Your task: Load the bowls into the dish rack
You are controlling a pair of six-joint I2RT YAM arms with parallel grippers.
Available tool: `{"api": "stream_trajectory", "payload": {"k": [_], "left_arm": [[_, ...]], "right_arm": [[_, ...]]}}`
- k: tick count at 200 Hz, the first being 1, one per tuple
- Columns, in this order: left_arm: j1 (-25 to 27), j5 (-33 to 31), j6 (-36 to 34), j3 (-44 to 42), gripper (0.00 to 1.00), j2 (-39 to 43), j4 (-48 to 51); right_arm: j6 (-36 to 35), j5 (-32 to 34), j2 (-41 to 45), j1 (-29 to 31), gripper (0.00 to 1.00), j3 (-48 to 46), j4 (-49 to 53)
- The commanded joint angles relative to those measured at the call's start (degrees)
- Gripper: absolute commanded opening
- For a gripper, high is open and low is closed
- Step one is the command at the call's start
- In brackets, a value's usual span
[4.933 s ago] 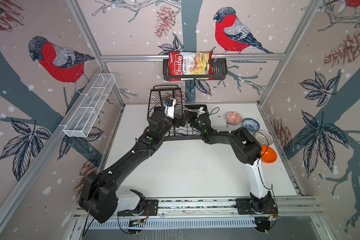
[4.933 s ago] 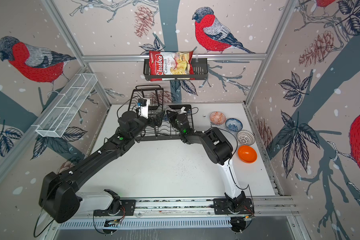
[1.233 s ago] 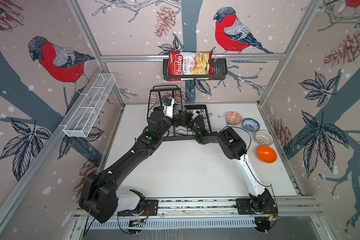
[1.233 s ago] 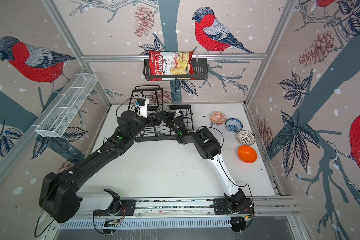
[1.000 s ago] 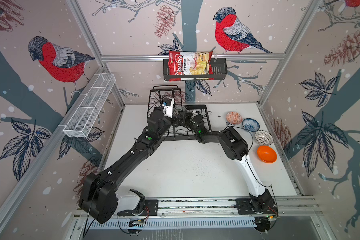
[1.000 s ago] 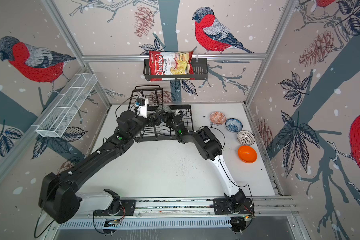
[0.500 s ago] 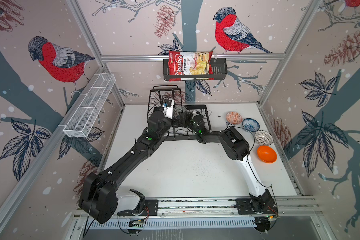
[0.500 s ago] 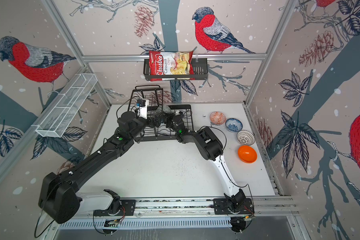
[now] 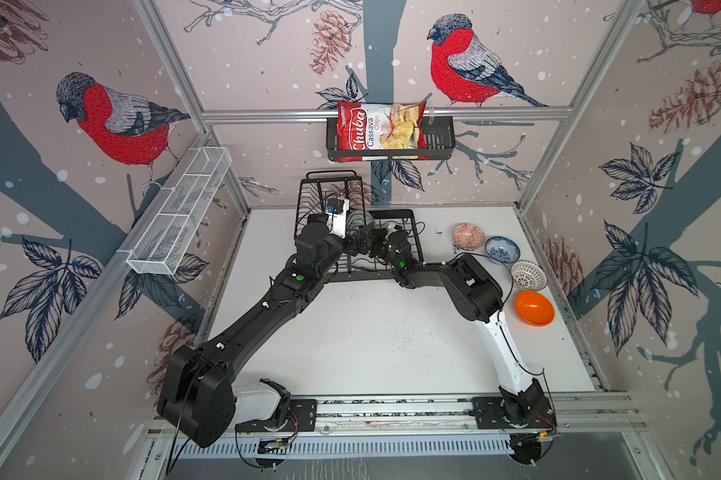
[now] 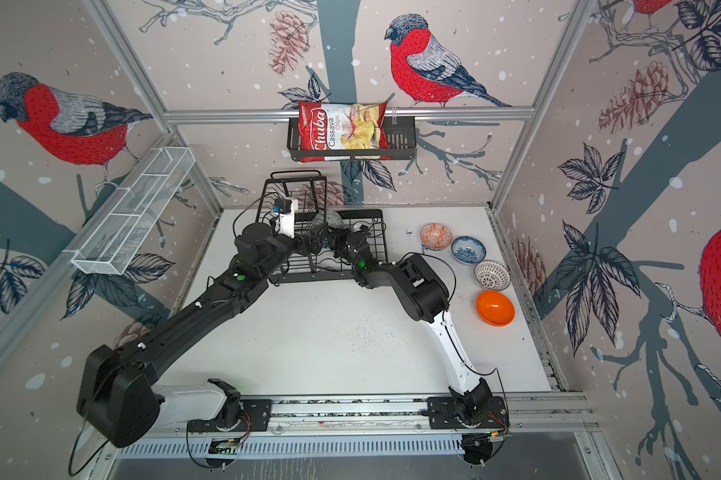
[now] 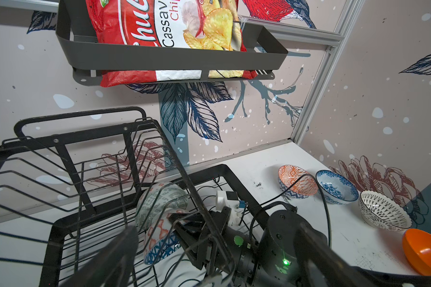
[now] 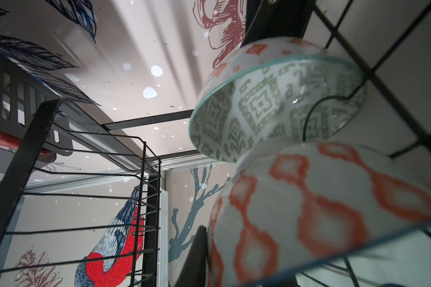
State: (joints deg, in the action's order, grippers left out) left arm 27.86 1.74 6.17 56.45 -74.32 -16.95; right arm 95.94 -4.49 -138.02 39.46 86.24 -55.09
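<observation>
In a top view the left gripper [image 9: 355,244] hangs wide open and empty over the dish rack [image 9: 394,212]. The left wrist view shows the right gripper [image 11: 179,229] at the rim of an orange-and-blue bowl [image 11: 157,242] on edge in the lower tray [image 11: 239,185], though whether it grips is unclear. In the right wrist view that bowl rests against the grey-green bowl [image 12: 259,109]; placing seems nearly done, and the next move is to release and withdraw without toppling either.

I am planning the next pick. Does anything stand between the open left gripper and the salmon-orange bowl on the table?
Yes. The right arm reaches into the dish rack and lies across the way from the left gripper to the salmon-orange bowl; a slanted rack wire crosses there too.
</observation>
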Motion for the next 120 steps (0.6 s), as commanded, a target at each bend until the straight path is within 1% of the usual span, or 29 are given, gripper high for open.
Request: {"api": "stream_trajectory", "payload": {"k": [1,54,120], "left_arm": [[-0.1,1.0,0.6,-0.1,0.97,0.5,-0.9],[-0.1,1.0,0.6,0.0,0.97,0.6,-1.0],[-0.1,0.9,0.6,-0.2,0.97,0.7,-1.1]], "right_arm": [[-0.3,0.7,0.3,0.1,0.17,-0.3,5.1],[-0.3,0.6,0.4,0.0,0.22,-0.3,5.1],[-0.8,0.2,1.3,-0.2,0.25,-0.8,4.7]]}}
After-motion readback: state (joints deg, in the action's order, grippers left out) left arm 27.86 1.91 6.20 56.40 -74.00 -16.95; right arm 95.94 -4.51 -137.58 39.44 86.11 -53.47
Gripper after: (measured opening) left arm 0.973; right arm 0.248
